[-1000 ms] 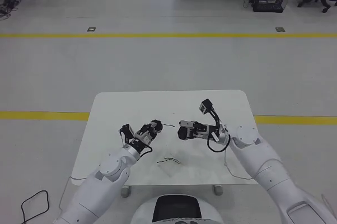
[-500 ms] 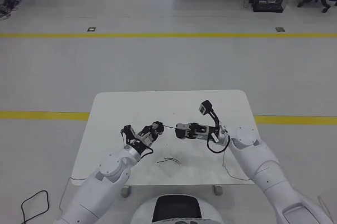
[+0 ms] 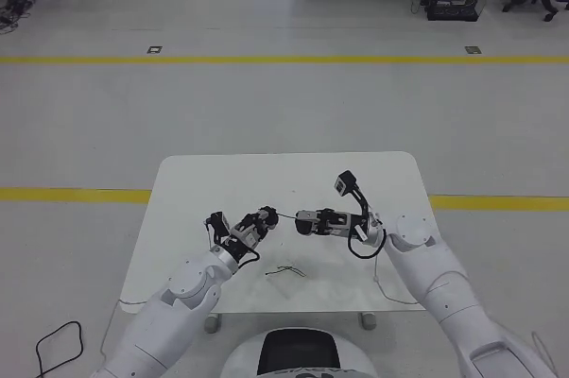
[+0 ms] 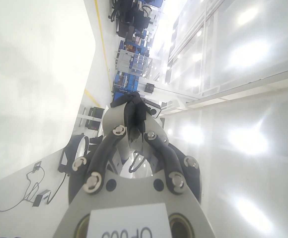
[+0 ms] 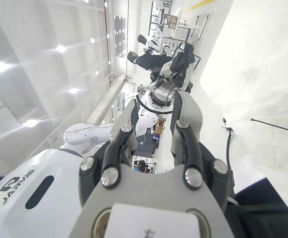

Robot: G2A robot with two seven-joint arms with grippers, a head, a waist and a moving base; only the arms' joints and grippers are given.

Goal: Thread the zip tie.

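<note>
R gripper (image 3: 301, 221) edged toward L gripper (image 3: 265, 219), jaws apart, empty; L clamped zip tie (image 3: 284, 218) above table (image 3: 360, 180), tail toward R. Light, springy, slick; prob. best taken near tip.

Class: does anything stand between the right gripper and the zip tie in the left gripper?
Nothing visible does. The zip tie juts from the left gripper toward the right gripper, with only bare table beneath the gap.
</note>
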